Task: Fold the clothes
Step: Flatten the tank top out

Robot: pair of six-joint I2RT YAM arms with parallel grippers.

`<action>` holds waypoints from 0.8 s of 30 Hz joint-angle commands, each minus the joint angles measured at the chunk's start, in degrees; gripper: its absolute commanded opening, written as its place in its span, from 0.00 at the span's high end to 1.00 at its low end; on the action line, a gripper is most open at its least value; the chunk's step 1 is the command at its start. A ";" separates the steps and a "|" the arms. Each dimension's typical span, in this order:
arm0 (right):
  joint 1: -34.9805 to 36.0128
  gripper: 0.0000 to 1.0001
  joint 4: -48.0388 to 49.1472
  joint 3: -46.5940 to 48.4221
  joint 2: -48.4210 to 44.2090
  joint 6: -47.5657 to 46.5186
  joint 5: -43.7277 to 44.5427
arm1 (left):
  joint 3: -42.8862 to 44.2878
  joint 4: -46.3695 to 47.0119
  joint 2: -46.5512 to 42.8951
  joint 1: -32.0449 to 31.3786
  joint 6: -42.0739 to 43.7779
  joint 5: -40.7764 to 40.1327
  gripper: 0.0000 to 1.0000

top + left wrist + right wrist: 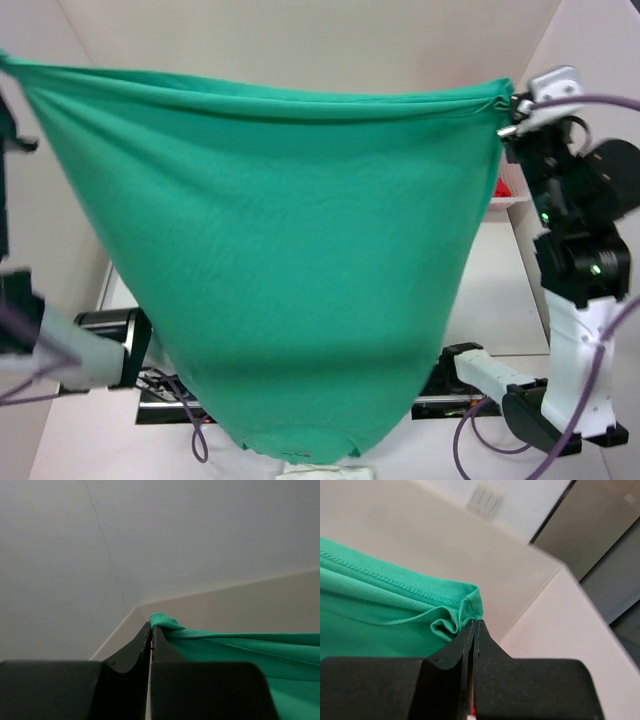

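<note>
Emerald-green thin cloth: the T-shirt (290, 270) hangs in the air above the counter (495, 290), stretched wide from side to side; the stitched hem edge is uppermost and taut, the neck opening lowest, toward the near edge; the body sags in a deep curve and hides most of the counter.

The left claw (151, 628) is closed on one upper corner, with a small bunch of cloth poking past its tips; the right claw (475, 623) is closed on the opposite corner, with the hem gathered at its tips.

Judgement: the shirt is held up by both corners so that it hangs flat and spread before being laid down; no fold is made yet.

Risk: thin cloth, narrow pinch; a corner could slip.

A red item (507, 185) shows beside the right arm (580, 260), apart from the shirt.
</note>
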 commanded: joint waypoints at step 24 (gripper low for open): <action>-1.49 1.00 18.21 -11.85 22.42 -2.33 5.63 | 0.89 -4.81 34.32 0.93 0.07 1.94 1.00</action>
